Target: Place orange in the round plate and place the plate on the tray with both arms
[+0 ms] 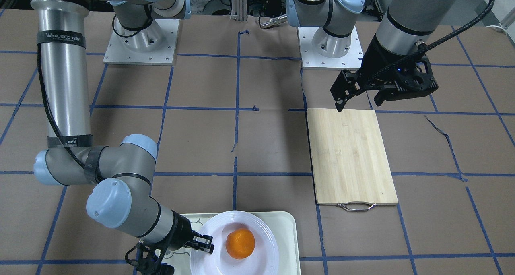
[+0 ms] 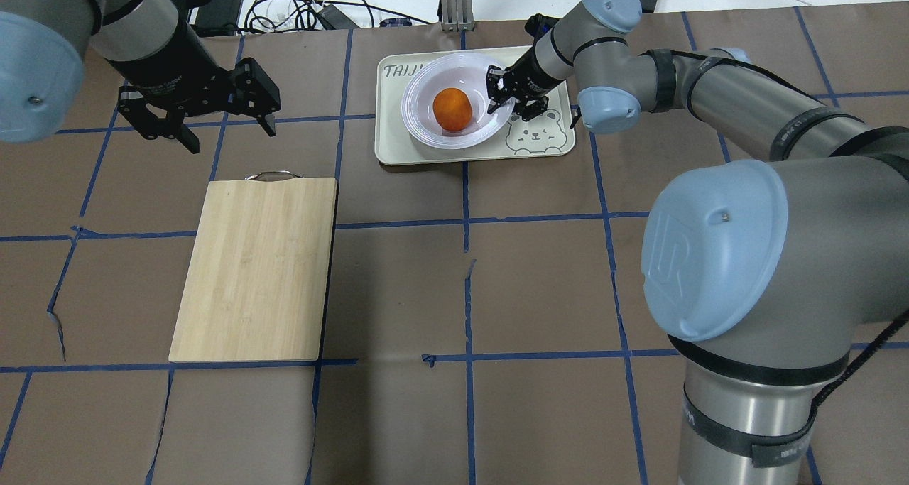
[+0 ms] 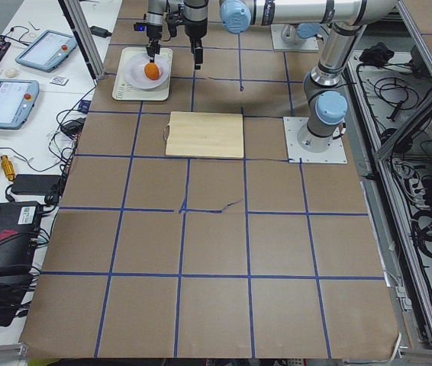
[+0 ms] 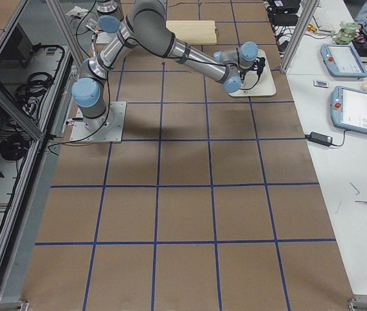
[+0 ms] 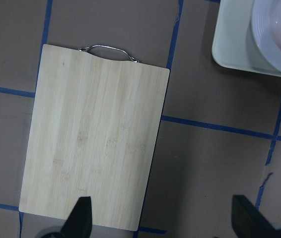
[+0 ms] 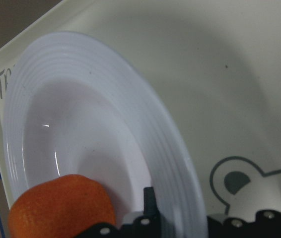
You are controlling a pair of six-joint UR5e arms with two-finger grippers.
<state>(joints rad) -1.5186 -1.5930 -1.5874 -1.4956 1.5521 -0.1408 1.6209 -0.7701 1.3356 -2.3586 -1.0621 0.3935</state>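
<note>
The orange (image 1: pixel 240 243) (image 2: pixel 452 109) lies in the sunken centre of the white round plate (image 1: pixel 263 230) (image 2: pixel 426 84). The plate sits on the pale tray (image 1: pixel 287 234) (image 2: pixel 398 144) with the bear drawing, at the table's far edge from the robot. My right gripper (image 1: pixel 207 244) (image 2: pixel 495 91) (image 6: pixel 180 218) is shut on the plate's rim, with one finger inside the bowl beside the orange and the other outside. My left gripper (image 1: pixel 359 102) (image 2: pixel 231 138) (image 5: pixel 161 208) hangs open and holds nothing, above the table near the bamboo board's handle end, well away from the tray.
A bamboo cutting board (image 1: pixel 350 154) (image 2: pixel 256 265) with a metal handle lies flat on the robot's left side. Brown paper with blue tape lines covers the table. Cables and tablets lie beyond the table's far edge behind the tray.
</note>
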